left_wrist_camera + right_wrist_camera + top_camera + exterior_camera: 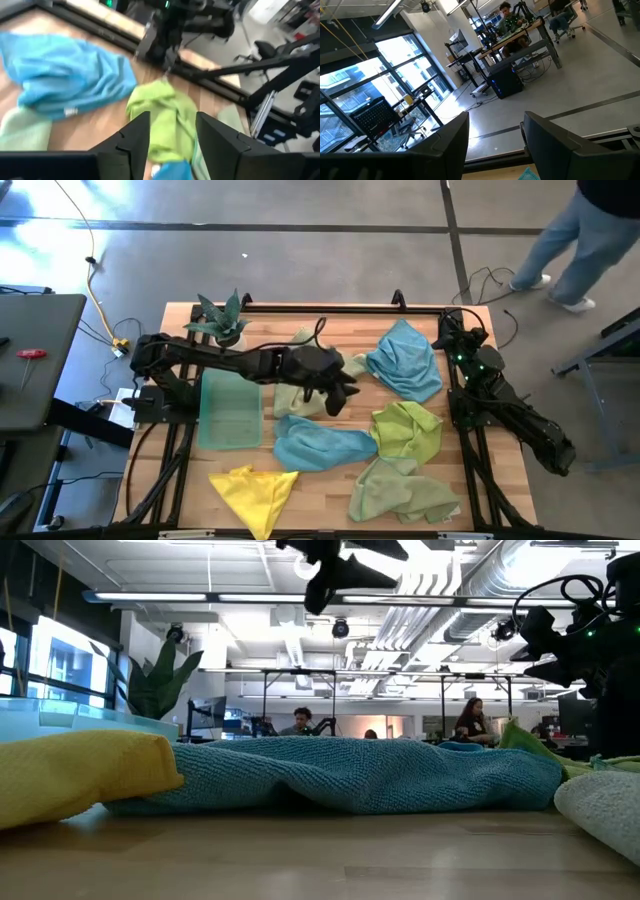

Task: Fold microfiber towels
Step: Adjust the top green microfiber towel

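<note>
Blue, green and yellow microfiber towels (405,435) lie scattered and rumpled across the wooden table (330,490), with 1 pale green plastic bin sitting near the left arm's base. Above the table's middle, the left gripper (338,392) hangs with jaws apart, holding nothing. Parked at the table's right edge, the right gripper (452,325) is partly open and empty.

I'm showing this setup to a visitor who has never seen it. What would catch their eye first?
Bright cloths lie scattered over the wooden table: a yellow towel at the near edge, blue towels and lime green towels toward the right. The left gripper reaches over the middle, fingers open and empty, above the crumpled pile. A pale green plastic bin sits at the left.
</note>
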Controlling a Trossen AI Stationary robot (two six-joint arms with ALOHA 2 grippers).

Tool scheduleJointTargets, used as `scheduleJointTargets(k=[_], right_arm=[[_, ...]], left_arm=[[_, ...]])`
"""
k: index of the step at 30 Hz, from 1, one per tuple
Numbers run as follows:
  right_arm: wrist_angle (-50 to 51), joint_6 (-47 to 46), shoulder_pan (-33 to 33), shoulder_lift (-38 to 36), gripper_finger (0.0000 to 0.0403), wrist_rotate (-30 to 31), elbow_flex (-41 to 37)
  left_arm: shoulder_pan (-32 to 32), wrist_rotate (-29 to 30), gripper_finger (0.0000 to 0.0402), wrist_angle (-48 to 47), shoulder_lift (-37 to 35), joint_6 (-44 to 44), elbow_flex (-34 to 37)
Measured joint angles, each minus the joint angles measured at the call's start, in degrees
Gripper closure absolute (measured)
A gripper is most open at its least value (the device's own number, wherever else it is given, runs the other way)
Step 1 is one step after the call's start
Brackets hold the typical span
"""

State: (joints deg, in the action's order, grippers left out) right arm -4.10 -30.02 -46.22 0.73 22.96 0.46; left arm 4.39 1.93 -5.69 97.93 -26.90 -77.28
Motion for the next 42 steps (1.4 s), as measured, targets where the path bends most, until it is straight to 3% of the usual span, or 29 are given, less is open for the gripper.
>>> scheduleJointTargets(k=[11,18,26,30,34,42], right_arm=[[-0.01,0.01,0.00,0.00,0.0221,0.00,-0.01],[0.00,0.02,0.02,0.02,0.0221,0.01,0.01],[-0.02,0.00,0.02,0.06,0.0221,0.02,-0.01],[-0.01,0.00,0.02,0.07,0.0221,0.01,0.01],[0.00,0.01,0.02,0.07,0.0221,0.01,0.01],[-0.01,0.00,0.02,0.07,0.0221,0.00,0.00]], left_arm=[[-7.05,5.46,0.0243,-8.05,1.03,-2.97,-0.02],[-10.83,2.68,0.0243,-8.79,4.91,-4.67,0.00],[-13.47,0.39,0.0243,-15.77,10.24,-5.93,0.00],[-15.08,1.37,0.0243,-19.85,11.66,-1.70,0.04],[-15.32,6.77,0.0243,-23.50,13.26,5.81,0.04],[-8.93,8.86,0.0243,-21.93,13.90,12.43,0.07]])
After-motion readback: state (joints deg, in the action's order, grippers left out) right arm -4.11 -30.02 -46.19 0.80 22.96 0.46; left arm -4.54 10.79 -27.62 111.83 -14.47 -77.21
